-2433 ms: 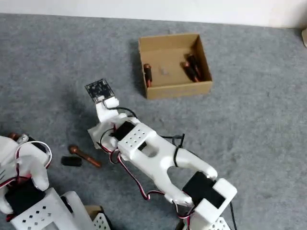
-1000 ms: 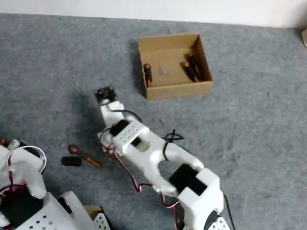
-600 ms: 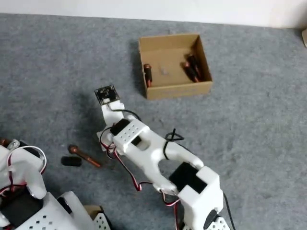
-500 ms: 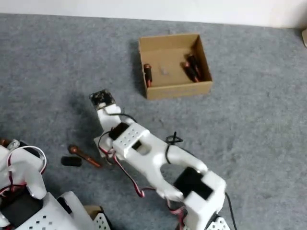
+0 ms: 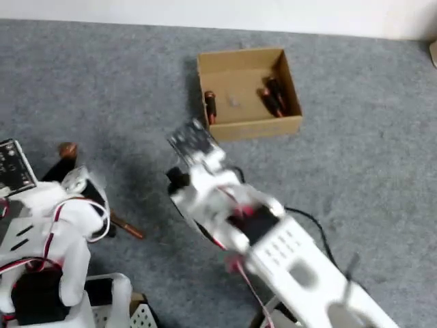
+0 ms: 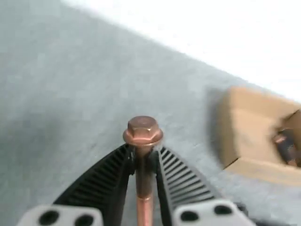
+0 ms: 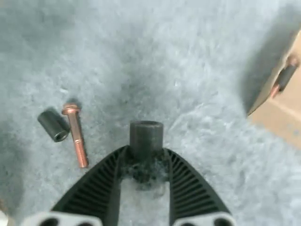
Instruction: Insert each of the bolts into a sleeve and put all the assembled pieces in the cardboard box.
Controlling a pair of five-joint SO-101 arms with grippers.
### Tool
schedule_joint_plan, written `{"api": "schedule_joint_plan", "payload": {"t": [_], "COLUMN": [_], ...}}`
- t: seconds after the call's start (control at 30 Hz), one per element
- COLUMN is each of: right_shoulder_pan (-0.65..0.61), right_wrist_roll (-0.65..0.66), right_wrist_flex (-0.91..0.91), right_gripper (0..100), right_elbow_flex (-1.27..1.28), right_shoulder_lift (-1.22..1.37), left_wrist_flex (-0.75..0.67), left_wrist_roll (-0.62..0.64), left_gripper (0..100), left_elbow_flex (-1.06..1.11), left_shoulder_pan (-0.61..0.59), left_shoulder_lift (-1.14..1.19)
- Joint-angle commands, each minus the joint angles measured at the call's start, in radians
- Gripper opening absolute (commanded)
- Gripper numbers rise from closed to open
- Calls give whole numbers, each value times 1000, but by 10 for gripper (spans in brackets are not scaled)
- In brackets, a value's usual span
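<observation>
Currently, the left gripper (image 6: 144, 154) is sitting at the left edge of the high view and is clamping its jaws on the shank of the held bolt (image 6: 143, 133), just under the hex head. The head is projecting past the fingertips, and the flange is likely stopping the bolt from sliding back through the grip.

Just right of that arm, in the lower left of the high view, the loose bolt (image 5: 128, 227) is lying flat on the grey carpet (image 5: 355, 171). The loose sleeve (image 7: 54, 125) is lying just beside its head, not touching it.

At the centre, the right gripper (image 7: 146, 155) is pinching the held sleeve (image 7: 146, 135) by the end nearer the wrist. This grip is apparently leaving the free end clear to accept a bolt.

In the upper centre, the cardboard box (image 5: 254, 127) is standing open, well apart from the left gripper. It is holding one assembled piece (image 5: 210, 106) against its left wall and a pair of assembled pieces (image 5: 273, 96) near its right wall.

Count: two bolts and two sleeves are awaiting assembly, and three assembled pieces are lying in the one box.
</observation>
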Motion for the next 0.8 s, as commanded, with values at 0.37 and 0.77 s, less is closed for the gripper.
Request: {"api": "schedule_joint_plan", "payload": {"t": [0.37, 0.77], "right_shoulder_pan": [-15, -134], "right_wrist_roll": [86, 86], "right_wrist_flex": [-154, -128], "right_gripper": [4, 4], "right_elbow_flex": [599, 601], "right_shoulder_lift": [-1041, -1010], "left_wrist_flex": [-222, -371], "left_wrist_roll": [2, 0], "left_gripper": [4, 4], "left_elbow_flex": [-62, 268], "left_shoulder_pan": [455, 656], "left_shoulder_lift": [-217, -366]}}
